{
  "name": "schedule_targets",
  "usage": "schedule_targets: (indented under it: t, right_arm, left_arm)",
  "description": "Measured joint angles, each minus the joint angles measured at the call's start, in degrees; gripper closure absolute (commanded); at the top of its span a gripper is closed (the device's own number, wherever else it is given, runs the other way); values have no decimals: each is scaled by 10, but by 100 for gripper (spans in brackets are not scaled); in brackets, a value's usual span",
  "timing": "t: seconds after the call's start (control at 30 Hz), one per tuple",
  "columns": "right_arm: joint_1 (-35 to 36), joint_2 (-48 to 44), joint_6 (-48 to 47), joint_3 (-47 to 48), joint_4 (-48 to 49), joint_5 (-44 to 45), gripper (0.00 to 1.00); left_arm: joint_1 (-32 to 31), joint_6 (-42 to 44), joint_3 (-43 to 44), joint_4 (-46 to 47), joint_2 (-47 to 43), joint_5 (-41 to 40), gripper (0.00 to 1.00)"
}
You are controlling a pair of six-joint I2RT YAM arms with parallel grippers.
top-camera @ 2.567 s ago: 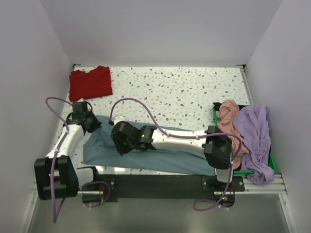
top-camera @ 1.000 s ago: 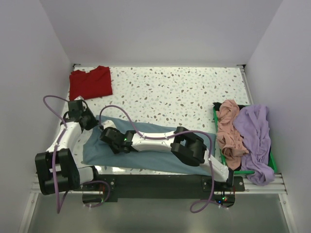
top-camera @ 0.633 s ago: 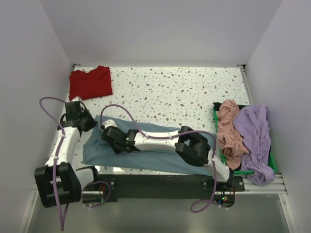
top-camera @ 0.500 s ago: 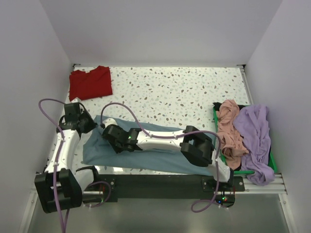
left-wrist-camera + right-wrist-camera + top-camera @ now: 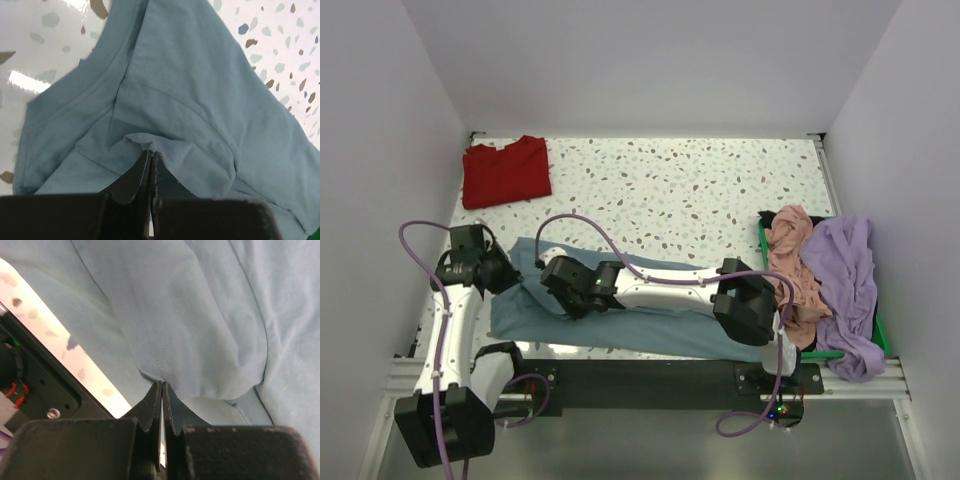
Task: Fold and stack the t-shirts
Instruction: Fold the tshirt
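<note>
Slate-blue t-shirt (image 5: 650, 328), lying spread on the counter (image 5: 700, 190) close below: clamping one raised pleat by the collar in the closed left hand (image 5: 151, 152) and another in the closed right hand (image 5: 162, 385), starting the fold, likely needing next letting go of both pinches, the left first.

Near edge, left of centre: slate-blue t-shirt (image 5: 655, 328) spread out. left gripper (image 5: 498, 275) down on its left end, right gripper (image 5: 563, 290) just beside it on the cloth, right arm stretched across the shirt. red t-shirt (image 5: 506, 170) folded, far-left corner. salmon-pink t-shirt (image 5: 788, 250) and lavender t-shirt (image 5: 845, 275) heaped in green tray (image 5: 882, 335), right edge.
</note>
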Motion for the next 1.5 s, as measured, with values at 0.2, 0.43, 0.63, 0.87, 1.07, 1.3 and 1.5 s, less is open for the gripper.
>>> schedule_targets:
  t: [0.2, 0.43, 0.63, 0.87, 1.07, 1.3, 1.5]
  right_arm:
    - [0, -11, -5, -33, -19, -5, 100]
    - [0, -18, -8, -45, -30, -15, 100]
    - [0, -23, -8, -54, -33, -15, 100]
    - [0, -27, -7, -62, -40, -15, 100]
    - [0, -27, -8, -62, -46, -15, 100]
    - [0, -27, -8, -62, -54, -15, 100]
    - [0, -27, -8, -62, -62, -15, 94]
  left_arm:
    - [0, 2, 0, -61, -58, 6, 100]
    - [0, 21, 0, -110, -86, 39, 94]
    - [0, 38, 2, -150, -91, 61, 89]
    - [-6, 50, 25, -201, -102, 59, 84]
    - [-12, 56, 38, -250, -113, 56, 66]
    - [-12, 55, 71, -287, -137, 73, 60]
    - [-12, 52, 72, -253, -95, 85, 61]
